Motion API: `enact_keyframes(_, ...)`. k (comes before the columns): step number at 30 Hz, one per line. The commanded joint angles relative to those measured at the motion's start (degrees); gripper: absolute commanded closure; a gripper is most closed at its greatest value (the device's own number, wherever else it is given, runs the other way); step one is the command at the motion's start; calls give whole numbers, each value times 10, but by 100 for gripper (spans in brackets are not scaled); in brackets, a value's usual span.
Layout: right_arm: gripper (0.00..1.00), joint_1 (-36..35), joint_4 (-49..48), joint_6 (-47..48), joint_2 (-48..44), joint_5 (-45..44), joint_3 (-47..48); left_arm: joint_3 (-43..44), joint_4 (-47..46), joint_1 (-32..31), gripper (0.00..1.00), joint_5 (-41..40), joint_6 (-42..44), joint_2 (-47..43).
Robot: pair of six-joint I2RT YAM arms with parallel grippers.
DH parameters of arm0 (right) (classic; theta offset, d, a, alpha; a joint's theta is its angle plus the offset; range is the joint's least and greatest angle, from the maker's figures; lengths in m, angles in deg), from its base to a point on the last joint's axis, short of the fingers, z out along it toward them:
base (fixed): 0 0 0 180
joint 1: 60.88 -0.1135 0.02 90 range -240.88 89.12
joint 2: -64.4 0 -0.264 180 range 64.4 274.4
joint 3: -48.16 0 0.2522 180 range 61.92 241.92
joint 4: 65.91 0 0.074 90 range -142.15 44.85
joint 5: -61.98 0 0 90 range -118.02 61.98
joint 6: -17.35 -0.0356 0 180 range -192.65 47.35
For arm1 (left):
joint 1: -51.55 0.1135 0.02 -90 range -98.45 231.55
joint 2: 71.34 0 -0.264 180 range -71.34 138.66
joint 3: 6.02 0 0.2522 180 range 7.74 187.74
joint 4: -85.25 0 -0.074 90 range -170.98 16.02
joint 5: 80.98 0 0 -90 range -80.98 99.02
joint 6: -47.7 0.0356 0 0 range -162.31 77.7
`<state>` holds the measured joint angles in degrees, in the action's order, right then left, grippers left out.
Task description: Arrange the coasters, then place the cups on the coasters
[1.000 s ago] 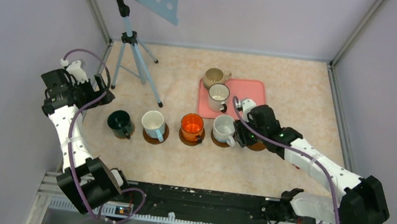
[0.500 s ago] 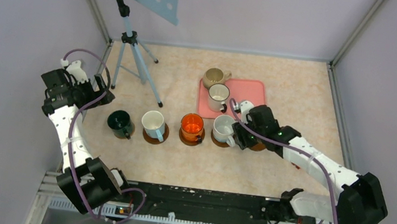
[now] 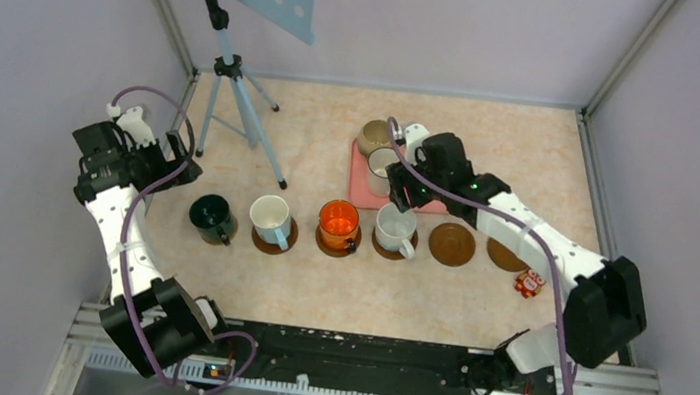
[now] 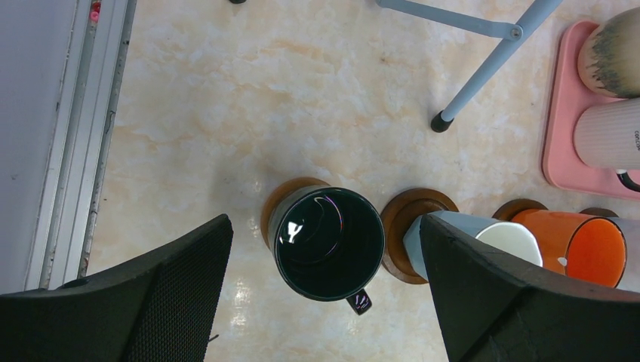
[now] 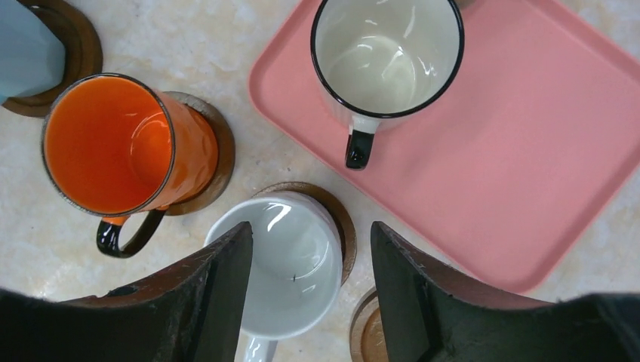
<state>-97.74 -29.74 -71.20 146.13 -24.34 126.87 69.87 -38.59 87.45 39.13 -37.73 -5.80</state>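
Four cups stand in a row, each on a dark brown coaster: dark green (image 3: 211,216), pale-blue (image 3: 270,216), orange (image 3: 338,221) and white (image 3: 393,225). An empty brown coaster (image 3: 451,243) and a tan coaster (image 3: 503,254) lie to their right. A beige cup (image 3: 375,136) and a black-rimmed white cup (image 5: 385,56) stand at the pink tray (image 5: 528,151). My right gripper (image 5: 309,230) hovers open above the white cup (image 5: 283,264), holding nothing. At the far left, raised, my left gripper (image 4: 324,222) is wide open, with the green cup (image 4: 328,245) below it.
A tripod (image 3: 237,103) stands at the back left with a leg reaching toward the row. A small red owl figurine (image 3: 529,283) sits right of the tan coaster. Walls close in both sides, and a metal rail (image 4: 75,136) borders the left edge.
My right gripper has drawn away from the white cup's right side, risen and moved back toward the tray, jaws widening. The two empty coasters are now uncovered. The left arm has not moved.
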Motion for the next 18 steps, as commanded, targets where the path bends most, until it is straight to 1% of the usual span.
enact_keyframes(1, 41, 6, 14, -5, 57, -8, 65, 16, -21, -2, 1, -7, 0, -6)
enact_keyframes(6, 42, 8, 22, -10, 99, -26, 95, 17, -22, -2, 1, -17, 6, -10)
enact_keyframes(7, 43, 8, 20, -26, 104, -30, 97, 16, -22, -2, 1, -18, 6, -10)
enact_keyframes(10, 44, 9, 19, -33, 127, -34, 111, 15, -22, -2, 1, -17, 3, -10)
enact_keyframes(18, 47, 17, 23, -33, 195, -65, 137, 13, -23, -3, 1, -20, 2, -8)
